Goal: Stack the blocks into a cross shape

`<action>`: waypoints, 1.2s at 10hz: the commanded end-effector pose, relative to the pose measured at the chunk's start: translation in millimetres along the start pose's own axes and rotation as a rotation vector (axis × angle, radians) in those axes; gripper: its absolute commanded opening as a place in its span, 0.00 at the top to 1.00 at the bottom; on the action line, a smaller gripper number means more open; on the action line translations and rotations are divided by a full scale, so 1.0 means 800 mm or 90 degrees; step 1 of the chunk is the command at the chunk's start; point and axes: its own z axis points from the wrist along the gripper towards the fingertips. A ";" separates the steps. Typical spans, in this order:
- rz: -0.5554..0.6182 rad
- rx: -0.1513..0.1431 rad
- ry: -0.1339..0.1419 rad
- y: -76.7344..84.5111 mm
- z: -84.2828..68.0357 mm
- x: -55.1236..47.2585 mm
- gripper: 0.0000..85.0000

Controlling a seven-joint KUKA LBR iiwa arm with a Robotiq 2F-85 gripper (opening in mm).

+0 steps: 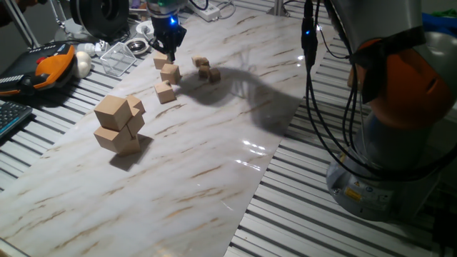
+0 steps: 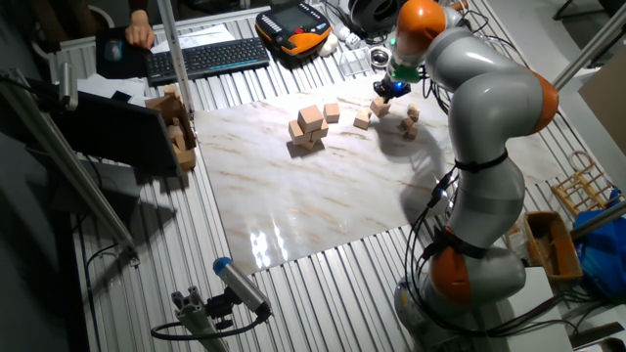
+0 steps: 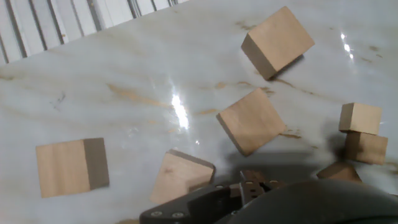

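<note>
One fixed view: the jaws (image 1: 169,48) hang just above the plain light-tan wooden cubes (image 1: 170,73); their opening cannot be told. The other fixed view: same. Hand view: a tilted cube (image 3: 180,177) lies directly beneath, so descent risks knocking it aside.

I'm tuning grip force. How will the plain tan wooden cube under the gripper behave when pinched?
The plain tan wooden cube looks solid with flat faces, so it is likely stiff and won't roll. The glossy marble-patterned tabletop suggests it may slide if nudged. It sits skewed to the gripper, so it might twist on closing.
</note>
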 end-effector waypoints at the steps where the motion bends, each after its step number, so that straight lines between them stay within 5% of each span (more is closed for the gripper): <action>1: 0.004 0.003 -0.001 -0.002 0.000 -0.003 1.00; 8: 0.006 0.018 -0.004 -0.003 -0.004 -0.014 1.00; 9: 0.015 0.032 -0.018 -0.002 -0.008 -0.016 1.00; 12: 0.006 0.025 -0.002 -0.012 -0.009 -0.014 1.00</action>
